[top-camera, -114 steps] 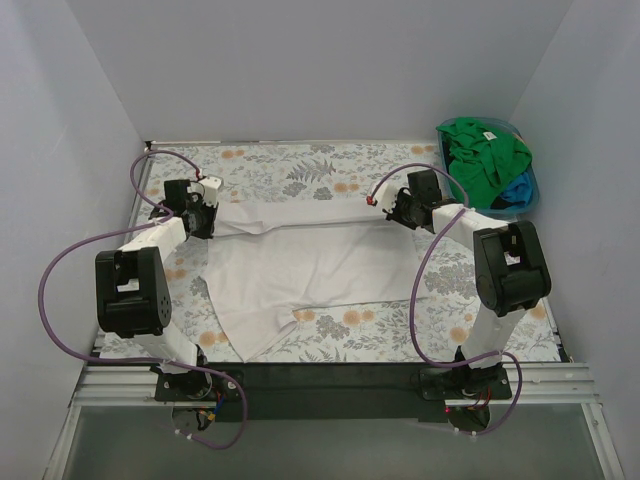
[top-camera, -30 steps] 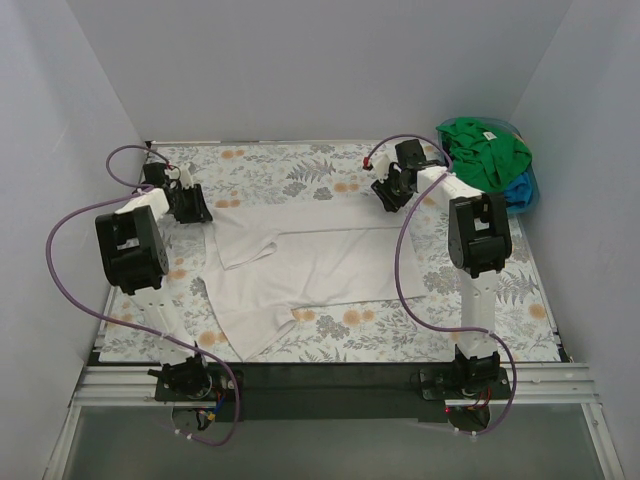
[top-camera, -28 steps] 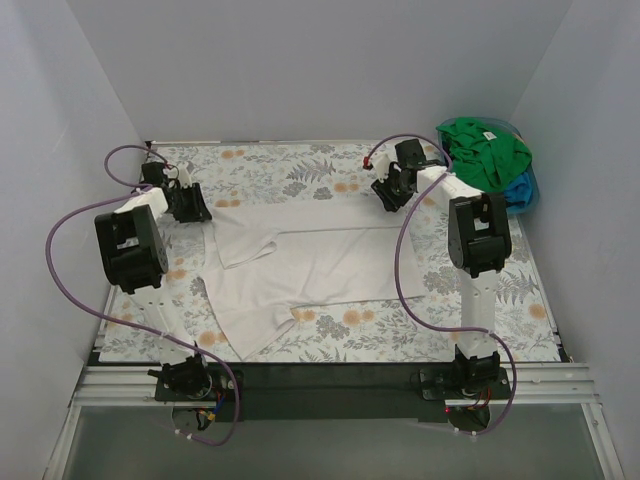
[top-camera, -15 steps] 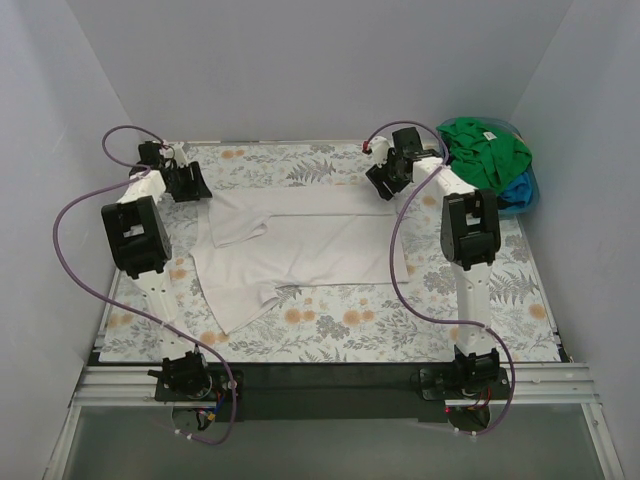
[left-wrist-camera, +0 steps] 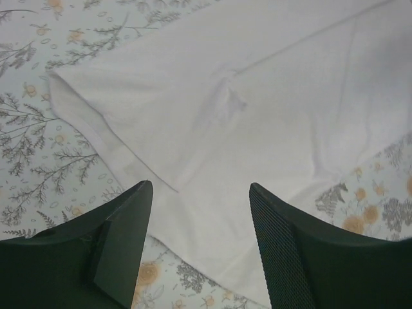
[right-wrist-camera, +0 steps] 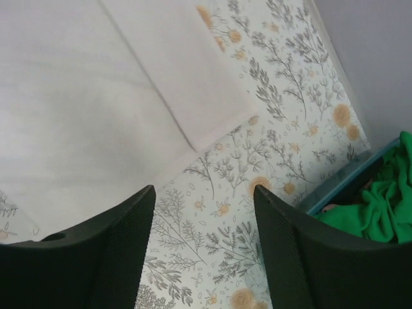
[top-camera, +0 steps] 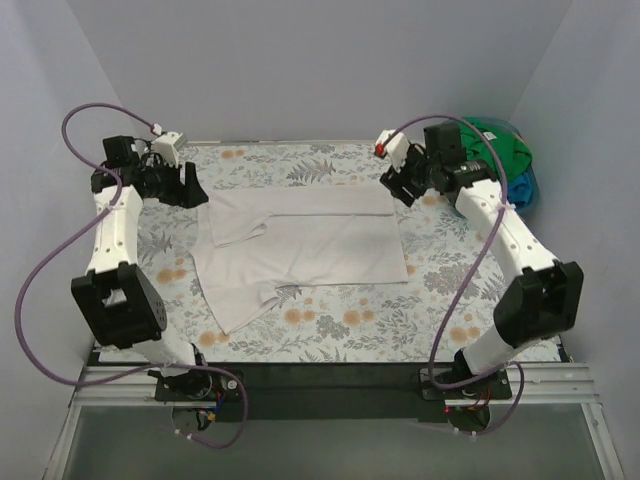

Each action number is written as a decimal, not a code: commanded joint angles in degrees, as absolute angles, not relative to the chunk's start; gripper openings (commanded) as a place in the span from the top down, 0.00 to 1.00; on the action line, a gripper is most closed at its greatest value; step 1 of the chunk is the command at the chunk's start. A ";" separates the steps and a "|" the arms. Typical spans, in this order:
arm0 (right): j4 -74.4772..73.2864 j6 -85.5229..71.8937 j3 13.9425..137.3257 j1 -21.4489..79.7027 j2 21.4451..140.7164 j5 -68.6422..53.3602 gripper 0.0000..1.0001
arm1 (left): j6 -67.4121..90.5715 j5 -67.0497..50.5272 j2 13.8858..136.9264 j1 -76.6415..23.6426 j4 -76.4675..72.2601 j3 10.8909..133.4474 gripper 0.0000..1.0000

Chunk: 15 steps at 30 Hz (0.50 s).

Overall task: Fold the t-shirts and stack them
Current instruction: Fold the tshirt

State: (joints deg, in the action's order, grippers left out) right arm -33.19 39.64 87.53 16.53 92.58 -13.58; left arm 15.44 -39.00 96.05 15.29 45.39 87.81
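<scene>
The left arm's [top-camera: 113, 215] jaws stand wide apart with nothing between them, hanging over the left far corner of the white t-shirt [left-wrist-camera: 257, 96]. The right arm's [top-camera: 500, 225] jaws are just as wide and just as empty, above the shirt's right far corner. Half a second ago both sets of jaws sat low at those two corners; now both arms have risen clear of the fabric and swung outward. The white t-shirt [top-camera: 300, 240] lies where it did then, flat in the middle of the desk, its far strip folded over onto the body and one sleeve [top-camera: 235, 305] trailing toward the near left. Under it spreads the floral cloth [top-camera: 300, 165]. Nothing lies between the jaws and the shirt. At the far right corner sits a blue bin [top-camera: 527, 205], holding a crumpled green t-shirt [top-camera: 490, 145] with a blue t-shirt [top-camera: 518, 188] beneath it.
</scene>
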 commanded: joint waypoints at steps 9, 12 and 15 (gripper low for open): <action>-35.00 46.23 57.24 26.98 83.23 -6.69 0.40 | -7.37 -34.48 73.93 9.85 59.15 58.02 0.43; -30.87 46.49 52.93 27.25 83.23 -4.93 0.40 | -7.12 -30.69 69.62 5.98 57.23 52.39 0.43; -28.84 46.49 50.63 27.77 83.58 -3.61 0.40 | -6.59 -28.22 67.33 4.31 56.08 49.23 0.43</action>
State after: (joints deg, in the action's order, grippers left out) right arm -34.26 45.50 51.99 27.27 84.79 -5.93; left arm -4.56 -32.34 71.09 4.95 57.82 50.81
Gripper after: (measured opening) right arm 0.602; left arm 0.576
